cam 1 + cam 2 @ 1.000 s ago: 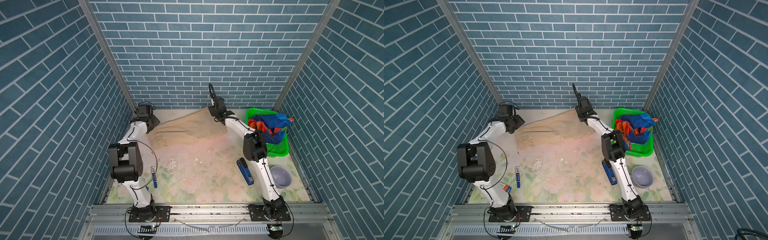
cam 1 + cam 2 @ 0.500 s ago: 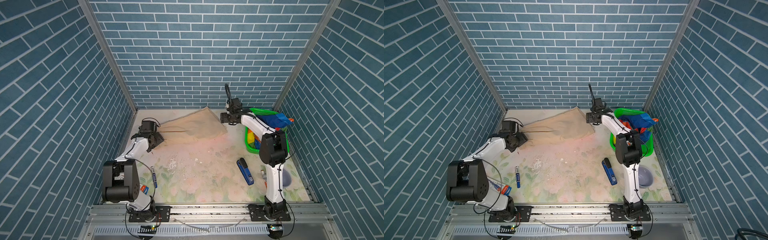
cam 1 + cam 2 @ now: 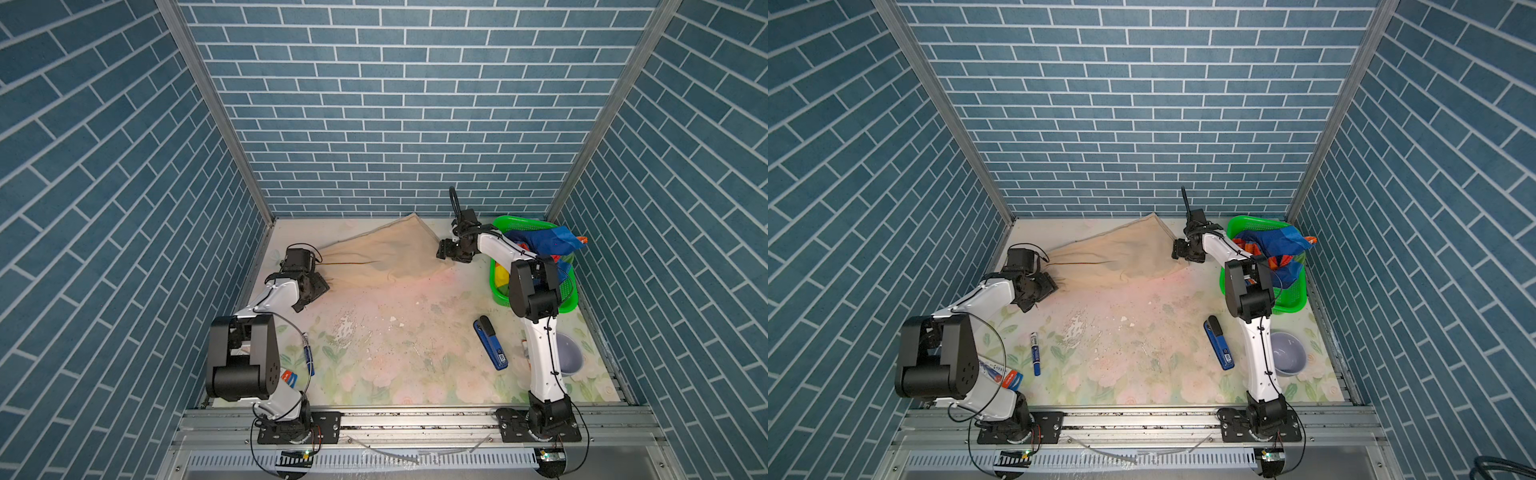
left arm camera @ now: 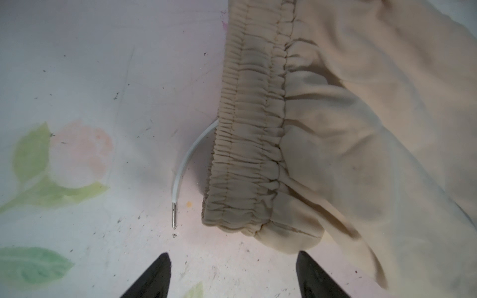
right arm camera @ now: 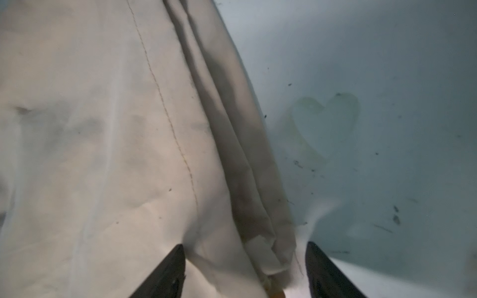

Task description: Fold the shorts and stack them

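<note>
Toward the left of the surface [image 3: 395,332], bring the left gripper [image 4: 232,255] forward onto the near corner of the elastic waistband [image 4: 247,129] before closing; at present spread wide, empty, touching nothing, with that corner just ahead of the fingertips and the white drawstring [image 4: 180,167] curling out beside it. Avoid pinching the drawstring alone; take both layers of the band. Across the middle, in both top views, beige shorts [image 3: 386,257] spread flat near the back wall, not yet folded. Further right, seat the right gripper [image 5: 245,245] deeper over the leg hem to catch every layer; for now parted, straddling the bunched cloth edge without clamping it, one finger over fabric, one over bare surface. Lift both ends together and evenly, to limit sagging. Far right, rainbow-striped shorts [image 3: 552,243] heaped in the green basket [image 3: 519,219], untouched.
</note>
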`<state>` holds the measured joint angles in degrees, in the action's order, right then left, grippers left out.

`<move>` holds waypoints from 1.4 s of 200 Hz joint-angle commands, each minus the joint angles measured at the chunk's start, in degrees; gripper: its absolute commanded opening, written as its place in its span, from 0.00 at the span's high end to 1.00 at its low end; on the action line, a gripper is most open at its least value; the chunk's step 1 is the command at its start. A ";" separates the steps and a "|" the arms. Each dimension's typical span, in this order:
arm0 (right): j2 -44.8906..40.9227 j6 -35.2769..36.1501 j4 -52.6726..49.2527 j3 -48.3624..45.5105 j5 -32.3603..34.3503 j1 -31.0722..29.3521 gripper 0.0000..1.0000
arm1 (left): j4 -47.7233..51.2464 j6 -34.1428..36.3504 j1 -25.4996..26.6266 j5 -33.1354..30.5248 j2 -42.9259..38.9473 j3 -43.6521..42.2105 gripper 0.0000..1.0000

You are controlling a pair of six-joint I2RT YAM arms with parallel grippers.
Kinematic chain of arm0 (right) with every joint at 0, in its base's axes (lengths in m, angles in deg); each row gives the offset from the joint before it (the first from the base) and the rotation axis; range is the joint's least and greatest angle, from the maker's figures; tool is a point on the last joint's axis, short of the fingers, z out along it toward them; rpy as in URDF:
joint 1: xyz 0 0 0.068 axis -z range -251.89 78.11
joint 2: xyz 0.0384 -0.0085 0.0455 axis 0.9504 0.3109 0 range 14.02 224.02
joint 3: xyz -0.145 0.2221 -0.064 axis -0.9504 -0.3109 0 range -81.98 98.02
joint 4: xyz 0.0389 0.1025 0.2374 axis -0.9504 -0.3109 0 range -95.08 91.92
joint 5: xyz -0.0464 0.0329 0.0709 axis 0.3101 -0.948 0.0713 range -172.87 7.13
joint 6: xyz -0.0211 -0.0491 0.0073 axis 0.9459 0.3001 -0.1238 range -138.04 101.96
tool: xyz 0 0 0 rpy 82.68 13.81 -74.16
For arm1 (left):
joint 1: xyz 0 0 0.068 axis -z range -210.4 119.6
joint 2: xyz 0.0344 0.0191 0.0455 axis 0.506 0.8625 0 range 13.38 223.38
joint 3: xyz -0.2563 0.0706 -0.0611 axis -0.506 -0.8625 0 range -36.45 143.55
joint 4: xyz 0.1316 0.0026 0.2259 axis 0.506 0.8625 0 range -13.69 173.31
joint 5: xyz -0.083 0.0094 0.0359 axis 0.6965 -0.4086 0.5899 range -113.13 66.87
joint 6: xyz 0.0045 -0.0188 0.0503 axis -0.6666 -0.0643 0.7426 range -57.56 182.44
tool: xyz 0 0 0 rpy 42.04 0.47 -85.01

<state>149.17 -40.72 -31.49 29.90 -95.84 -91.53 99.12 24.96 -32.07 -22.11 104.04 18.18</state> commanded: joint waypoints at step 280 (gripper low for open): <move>-32.58 19.47 5.66 -20.78 30.79 -25.95 0.24 | -5.02 -5.00 -8.94 16.01 -13.88 -8.04 0.22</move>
<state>109.42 -35.03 -27.82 1.92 -71.21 -110.69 98.07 23.08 -37.34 -12.56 91.27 10.42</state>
